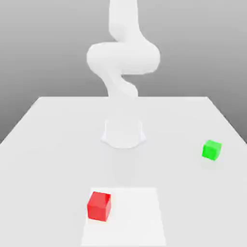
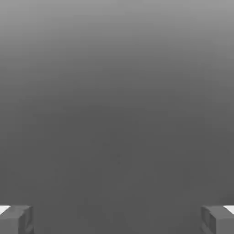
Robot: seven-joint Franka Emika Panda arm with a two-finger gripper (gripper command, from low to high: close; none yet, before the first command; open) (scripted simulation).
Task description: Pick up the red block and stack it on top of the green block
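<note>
Table (image 1: 62,159), red block (image 1: 99,207), green block (image 1: 211,150), parted jaws

Arm (image 1: 123,58) raised and bent, gripper (image 2: 117,220) wide open

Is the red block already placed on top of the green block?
No, the red block sits apart from the green block.

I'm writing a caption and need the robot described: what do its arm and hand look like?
The arm is plain white and smooth, with thick, rounded segments and a flared base, and no visible cables or markings. The hand has two dark grey, blocky, angular fingertips, with bright white patches beside them.
</note>
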